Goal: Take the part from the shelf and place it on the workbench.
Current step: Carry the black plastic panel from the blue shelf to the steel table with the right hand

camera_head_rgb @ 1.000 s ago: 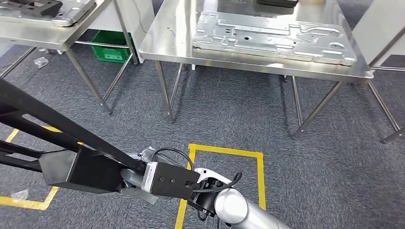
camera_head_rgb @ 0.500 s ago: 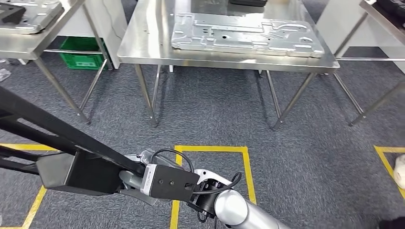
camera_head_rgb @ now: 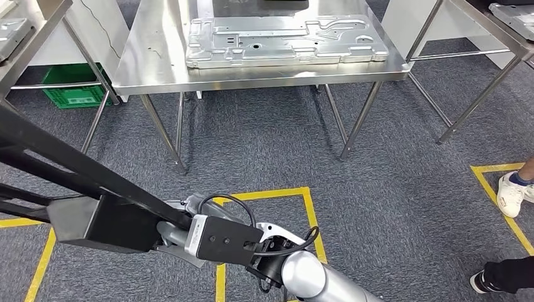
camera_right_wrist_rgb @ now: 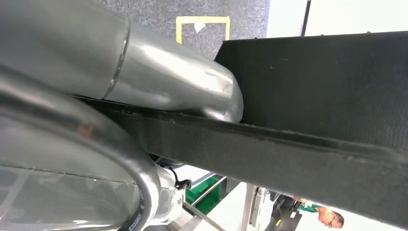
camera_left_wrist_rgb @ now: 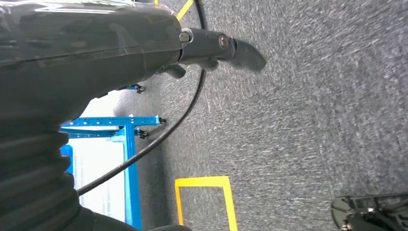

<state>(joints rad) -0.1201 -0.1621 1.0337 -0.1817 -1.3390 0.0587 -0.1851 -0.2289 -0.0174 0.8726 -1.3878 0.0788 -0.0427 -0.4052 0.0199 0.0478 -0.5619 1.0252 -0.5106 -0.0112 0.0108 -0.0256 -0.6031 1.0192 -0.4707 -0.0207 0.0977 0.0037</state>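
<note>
The right hand [camera_head_rgb: 173, 236] grips the long black part [camera_head_rgb: 94, 207], carried low above the carpet, short of the steel surface [camera_head_rgb: 151, 69] where a grey panel [camera_head_rgb: 283, 41] lies, so the carry calls for walking closer; left hand [camera_left_wrist_rgb: 231, 50] seems empty, fingers apart.

A steel workbench [camera_head_rgb: 151, 60] stands at the top centre of the head view, on thin angled legs. A large stamped metal plate [camera_head_rgb: 283, 39] lies flat on it, filling most of the right part of the top. A second table [camera_head_rgb: 19, 47] shows at the upper left edge and another [camera_head_rgb: 497, 31] at the upper right. Grey carpet [camera_head_rgb: 403, 189] with yellow tape squares [camera_head_rgb: 308, 201] covers the floor.
</note>
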